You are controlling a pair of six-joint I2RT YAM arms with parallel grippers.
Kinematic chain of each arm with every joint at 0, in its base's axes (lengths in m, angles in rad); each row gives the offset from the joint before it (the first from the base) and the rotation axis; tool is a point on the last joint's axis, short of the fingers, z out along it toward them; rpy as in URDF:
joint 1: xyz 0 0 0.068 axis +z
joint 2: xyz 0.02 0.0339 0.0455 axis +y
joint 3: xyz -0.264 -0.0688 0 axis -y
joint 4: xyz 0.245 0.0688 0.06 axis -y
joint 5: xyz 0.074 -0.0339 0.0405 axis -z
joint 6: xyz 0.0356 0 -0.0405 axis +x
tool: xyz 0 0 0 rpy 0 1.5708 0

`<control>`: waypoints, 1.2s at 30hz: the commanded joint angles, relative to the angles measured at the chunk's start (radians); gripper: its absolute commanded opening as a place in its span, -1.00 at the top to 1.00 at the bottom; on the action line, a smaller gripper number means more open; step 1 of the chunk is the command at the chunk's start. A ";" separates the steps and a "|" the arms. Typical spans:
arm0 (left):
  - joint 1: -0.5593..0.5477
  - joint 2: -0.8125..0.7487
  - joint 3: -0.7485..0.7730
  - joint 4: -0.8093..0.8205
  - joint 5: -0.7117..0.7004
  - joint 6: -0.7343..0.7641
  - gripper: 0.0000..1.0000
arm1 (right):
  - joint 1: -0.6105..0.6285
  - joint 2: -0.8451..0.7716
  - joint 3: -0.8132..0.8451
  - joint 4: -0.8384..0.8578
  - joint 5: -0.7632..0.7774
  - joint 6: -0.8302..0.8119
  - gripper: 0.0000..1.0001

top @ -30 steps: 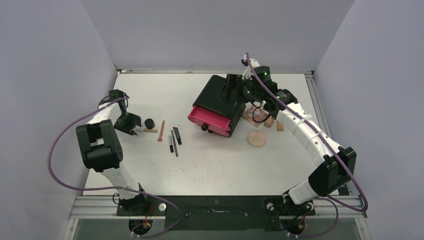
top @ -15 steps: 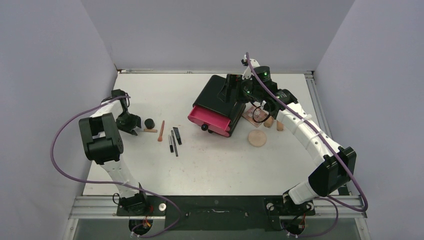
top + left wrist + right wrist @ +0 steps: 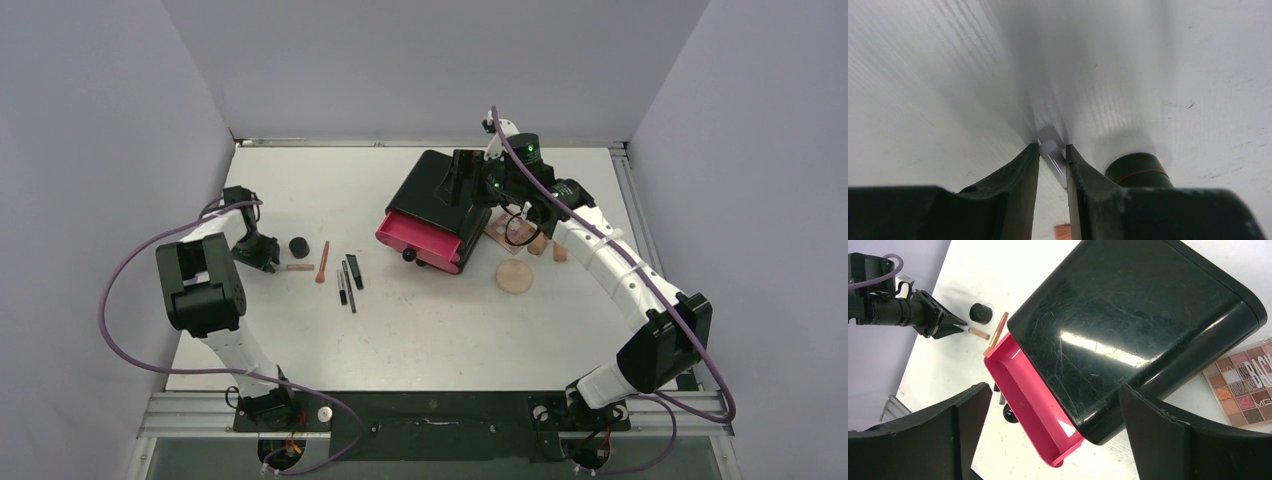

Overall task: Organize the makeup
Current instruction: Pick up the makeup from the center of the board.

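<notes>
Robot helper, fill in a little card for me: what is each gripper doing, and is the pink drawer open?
Left gripper: part open around the pale end of a tan tube lying on the table
Right gripper: open, above the black cabinet
Pink drawer: pulled out, nothing seen inside
Beside the tube: small black jar

Shells: white casings run along my left arm (image 3: 232, 345) and my right arm (image 3: 612, 268).
Joints: mine are blocky black housings.
Cables: purple, looping loose beside each arm.
Lights: small green dots by my right wrist.
Left claw (image 3: 271, 262): black tapered fingers.
Right claw (image 3: 466, 183): broad matte black fingers.
</notes>
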 commanded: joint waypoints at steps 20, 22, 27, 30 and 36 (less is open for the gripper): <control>0.008 -0.486 -0.441 0.102 -0.074 0.078 0.67 | 0.041 -0.053 -0.015 0.062 -0.062 0.021 -0.95; 0.007 -0.530 -0.447 0.092 -0.069 0.090 0.67 | 0.058 -0.050 -0.007 0.062 -0.068 0.012 -0.95; 0.008 -0.612 -0.435 0.065 -0.052 0.116 0.67 | 0.113 -0.031 0.016 0.061 -0.075 -0.017 -0.94; 0.006 -0.642 -0.421 0.054 -0.033 0.128 0.68 | 0.140 -0.012 0.032 0.053 -0.083 -0.032 -0.94; 0.006 -0.686 -0.410 0.077 0.055 0.166 0.80 | 0.178 0.009 0.051 0.048 -0.106 -0.064 -0.92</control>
